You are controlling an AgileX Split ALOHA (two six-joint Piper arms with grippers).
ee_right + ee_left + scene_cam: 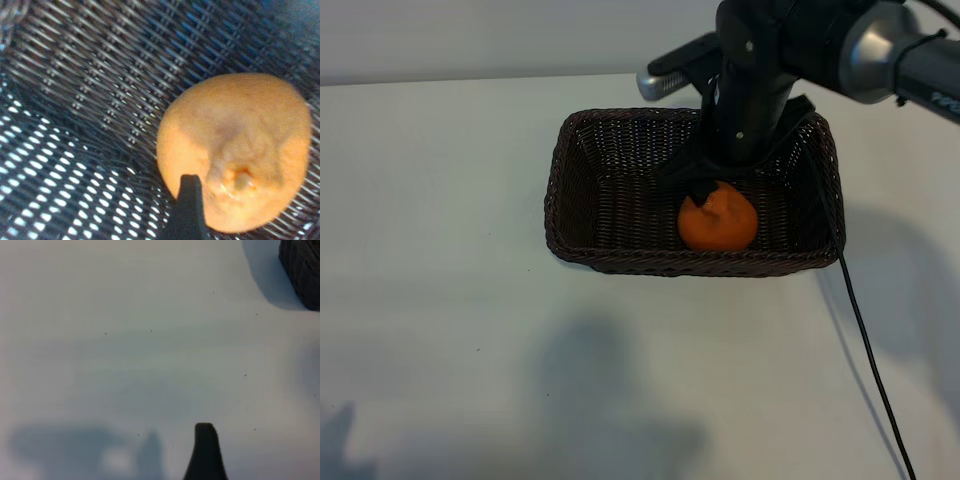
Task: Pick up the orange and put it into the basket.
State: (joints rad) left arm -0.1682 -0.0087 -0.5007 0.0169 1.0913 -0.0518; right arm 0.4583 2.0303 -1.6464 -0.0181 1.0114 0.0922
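Already the orange [718,220] rests on the woven floor of the basket [582,150], toward its right half. Right gripper [712,180] hangs just above the fruit, jaws spread and holding nothing, so the release looks done. Next comes a clean lift clear of the rim. Left gripper [205,450] sits parked over bare surface [470,300], jaws apart, empty.

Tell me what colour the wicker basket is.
Dark brown; the woven basket shows best in the exterior view.

The orange [718,219] lies in the basket [582,190], right of its middle.
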